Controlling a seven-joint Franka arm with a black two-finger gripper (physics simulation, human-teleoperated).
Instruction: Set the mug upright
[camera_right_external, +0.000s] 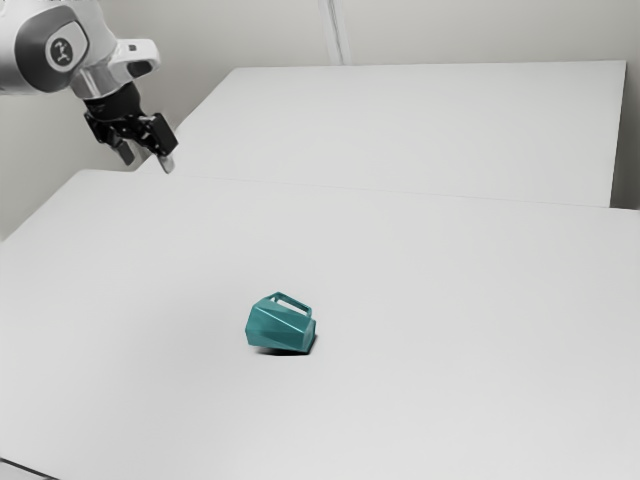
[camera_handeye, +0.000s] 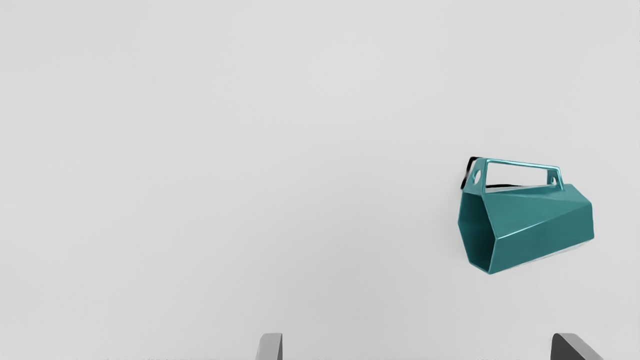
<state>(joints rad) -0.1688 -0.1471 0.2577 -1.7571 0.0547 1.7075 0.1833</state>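
White-shelled, my arm (camera_right_external: 25, 45) enters at the exterior view's upper left, its black gripper (camera_right_external: 147, 158) raised and angled downward, fingers parted. Farther right, the faceted teal mug (camera_right_external: 280, 328) lies on its side upon the white table (camera_right_external: 450, 300). The wrist view reveals its hollow mouth (camera_handeye: 479, 232) and round holes (camera_handeye: 477, 176) piercing both ends of the handle (camera_handeye: 525, 163).

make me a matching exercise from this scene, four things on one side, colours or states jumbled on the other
Things:
1. mug
2. gripper
3. handle
4. tabletop

Colours or states:
A. angular loop joined to a teal body
B. pale, nearly white
C. tipped onto its side
D. open, clear of the teal thing

Pairs: 1-C, 2-D, 3-A, 4-B
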